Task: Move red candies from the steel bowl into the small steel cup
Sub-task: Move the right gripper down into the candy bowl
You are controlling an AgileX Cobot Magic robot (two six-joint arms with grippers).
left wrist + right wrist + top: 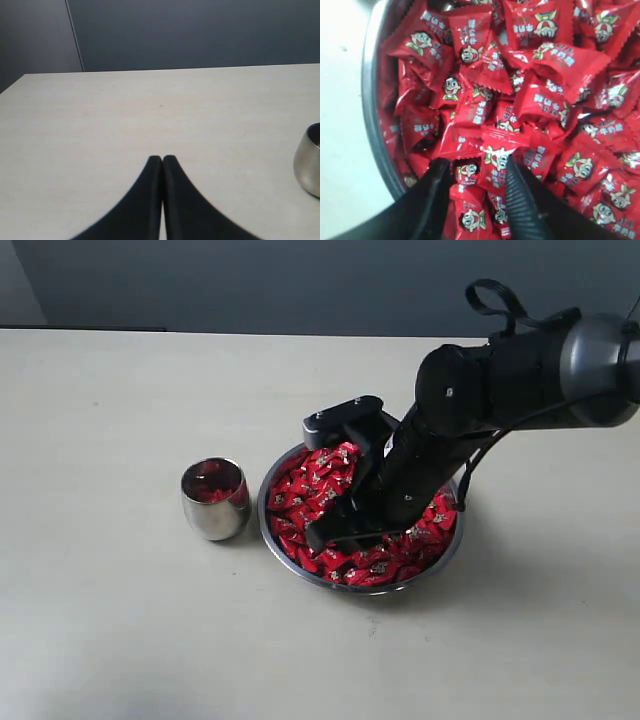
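Red candies (312,483) fill the wide steel bowl (263,518) at the table's middle. My right gripper (335,527) is just above the pile. In the right wrist view its fingers (477,162) stand open, with a couple of red candies (492,167) lying between them and the steel bowl's rim (370,100) off to one side. The small steel cup (215,502) stands upright just left of the bowl, with some red showing inside it. My left gripper (162,158) is shut and empty over bare table, the small steel cup (309,165) at the edge of its view.
The pale table (120,400) spreads wide around the bowl and cup. A dark wall (200,30) runs behind the table's far edge. The right arm (520,380) reaches in from the right, above the bowl's right half.
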